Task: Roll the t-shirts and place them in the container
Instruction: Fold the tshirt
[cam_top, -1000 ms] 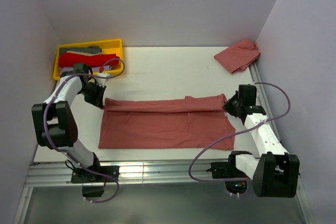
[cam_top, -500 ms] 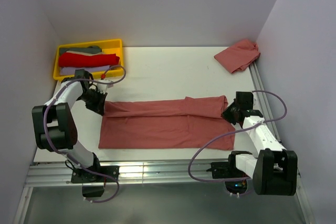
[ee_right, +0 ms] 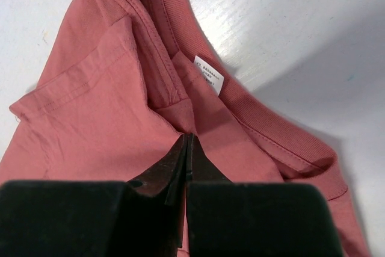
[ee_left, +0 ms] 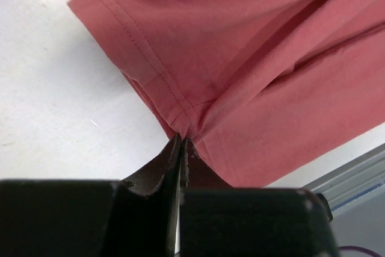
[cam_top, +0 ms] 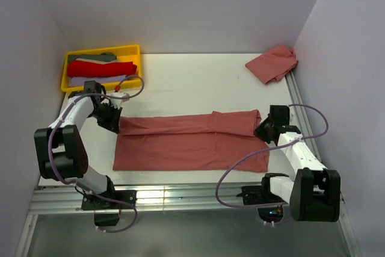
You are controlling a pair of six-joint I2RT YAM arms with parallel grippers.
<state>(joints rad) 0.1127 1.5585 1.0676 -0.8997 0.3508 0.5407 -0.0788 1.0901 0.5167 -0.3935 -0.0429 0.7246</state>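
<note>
While both grippers pinch its ends, the tee (cam_top: 192, 142) lies flat mid-table with its far long edge folded over. The left gripper (cam_top: 113, 122) is nipped on the hem corner, the right gripper (cam_top: 263, 128) on cloth by the collar. Folding looks half done and rolling has not begun. A second tee (cam_top: 274, 63) lies loosely folded at the far right corner

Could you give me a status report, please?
Left gripper shut on long folded salmon-red cloth t-shirt; right gripper shut on its collar end. Nothing blocking.
</note>
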